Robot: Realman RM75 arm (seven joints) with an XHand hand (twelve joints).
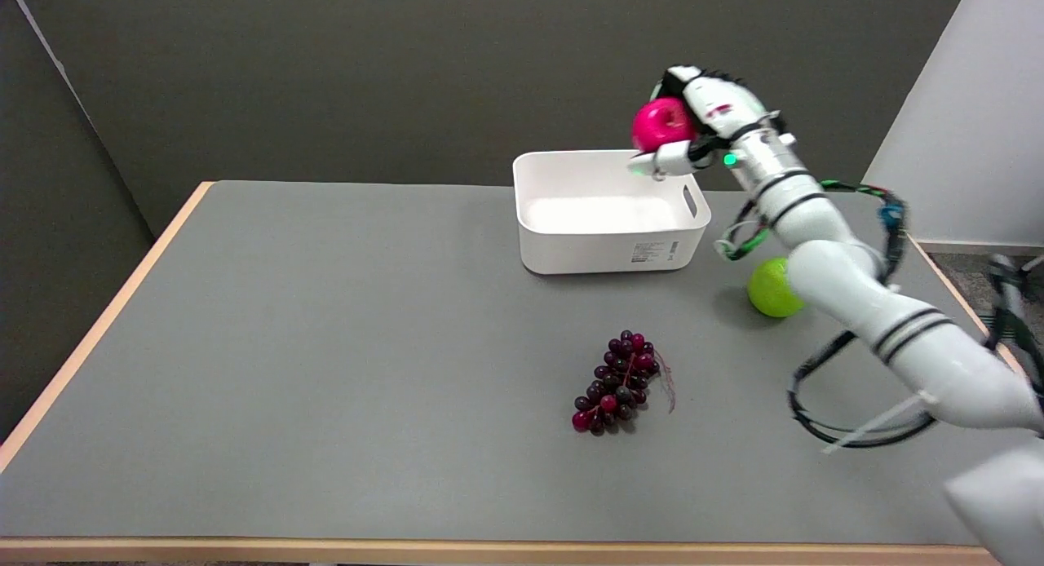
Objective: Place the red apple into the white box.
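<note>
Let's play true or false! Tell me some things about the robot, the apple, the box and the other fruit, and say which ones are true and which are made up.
1. The right hand holds the red apple up in the air. True.
2. The red apple already lies inside the white box. False: it is still in the hand, above the box's far right corner.
3. The white box has fruit in it. False: nothing shows inside it.
4. A green apple sits on the table to the right of the box. True.
5. The purple grapes lie on the table in front of the box. True.
6. The grapes touch the green apple. False: they lie well apart.
</note>
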